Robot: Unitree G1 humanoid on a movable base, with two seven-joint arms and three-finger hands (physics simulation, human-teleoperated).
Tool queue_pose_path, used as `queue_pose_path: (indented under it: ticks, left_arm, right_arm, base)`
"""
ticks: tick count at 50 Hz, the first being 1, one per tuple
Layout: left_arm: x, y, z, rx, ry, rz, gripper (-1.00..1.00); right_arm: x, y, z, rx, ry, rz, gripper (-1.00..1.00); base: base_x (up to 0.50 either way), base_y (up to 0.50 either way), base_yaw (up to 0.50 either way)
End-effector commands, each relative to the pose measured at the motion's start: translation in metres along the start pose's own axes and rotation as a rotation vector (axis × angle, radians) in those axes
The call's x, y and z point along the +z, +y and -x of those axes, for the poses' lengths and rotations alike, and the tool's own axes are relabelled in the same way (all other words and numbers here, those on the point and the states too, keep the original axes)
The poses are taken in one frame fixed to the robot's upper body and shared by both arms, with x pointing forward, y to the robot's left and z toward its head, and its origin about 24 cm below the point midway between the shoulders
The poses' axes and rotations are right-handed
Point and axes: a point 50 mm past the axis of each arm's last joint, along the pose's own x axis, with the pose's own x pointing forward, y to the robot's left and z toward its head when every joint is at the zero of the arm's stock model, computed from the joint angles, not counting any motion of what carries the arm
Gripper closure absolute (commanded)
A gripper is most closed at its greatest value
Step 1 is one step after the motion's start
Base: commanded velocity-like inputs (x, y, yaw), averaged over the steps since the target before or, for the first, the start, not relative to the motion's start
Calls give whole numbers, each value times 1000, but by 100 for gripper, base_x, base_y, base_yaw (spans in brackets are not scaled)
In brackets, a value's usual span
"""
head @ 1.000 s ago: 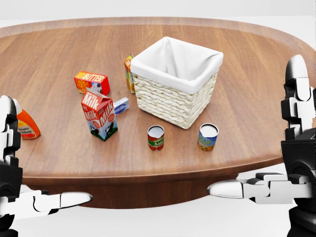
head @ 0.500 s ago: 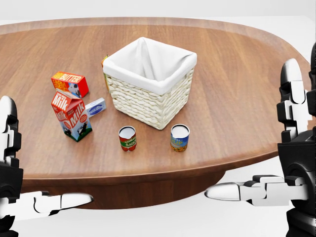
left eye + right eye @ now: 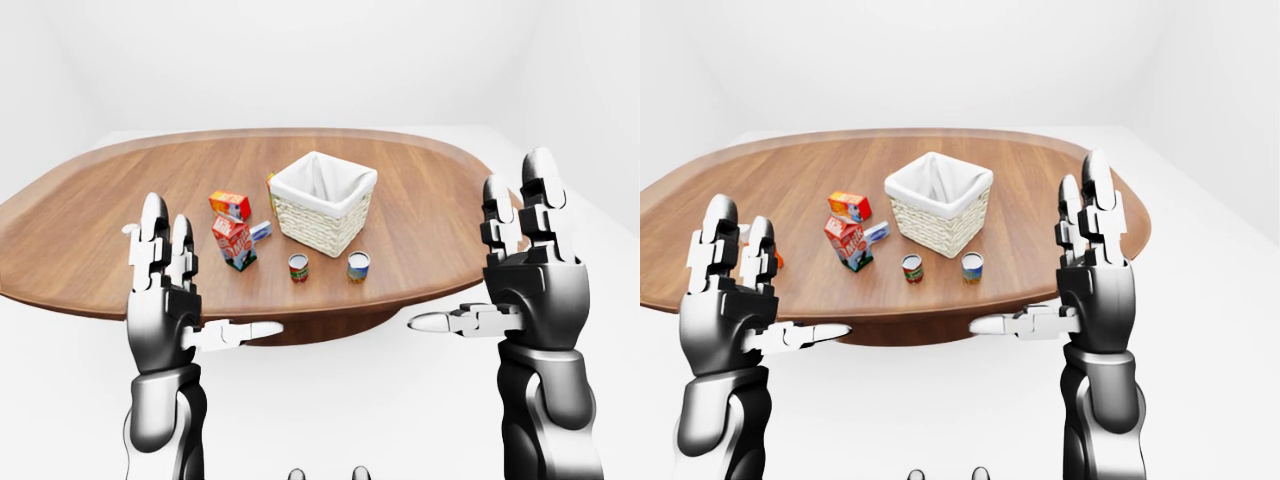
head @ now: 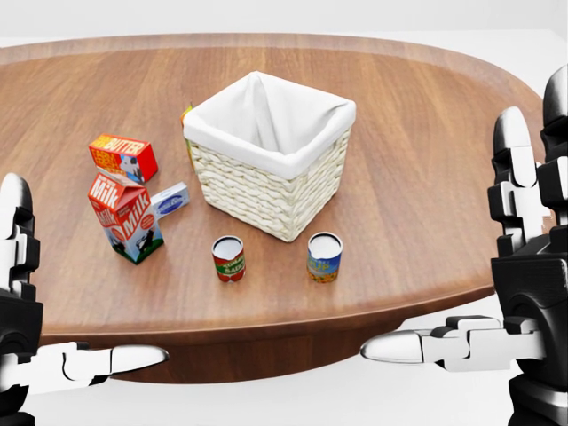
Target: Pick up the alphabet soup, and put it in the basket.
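while both hands spread wide, alphabet soup (image 4: 324,257) stands well apart from right hand (image 4: 524,293).

Soup can and basket, both just sitting on the tabletop (image 4: 417,160)

The alphabet soup (image 4: 324,257) is a small can with a blue-yellow label, standing upright just below the basket (image 4: 266,182) in the head view: white wicker, white cloth liner, sitting corner-on.
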Motion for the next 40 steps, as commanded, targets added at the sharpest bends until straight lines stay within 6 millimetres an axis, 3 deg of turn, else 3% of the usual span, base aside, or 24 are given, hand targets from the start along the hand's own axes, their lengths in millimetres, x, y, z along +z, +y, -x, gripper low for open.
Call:
queue_pose_path:
  ticks: [1, 40]
  left_arm:
    - [2, 0, 0, 1, -7, 1, -100]
    - [0, 0, 0, -1, -1, -2, -100]
  right_arm:
    - [1, 1, 0, 8, -2, 2, -100]
    - [0, 1, 1, 6, 3, -4, -100]
  base:
    - [32, 0, 0]
    - [30, -1, 0]
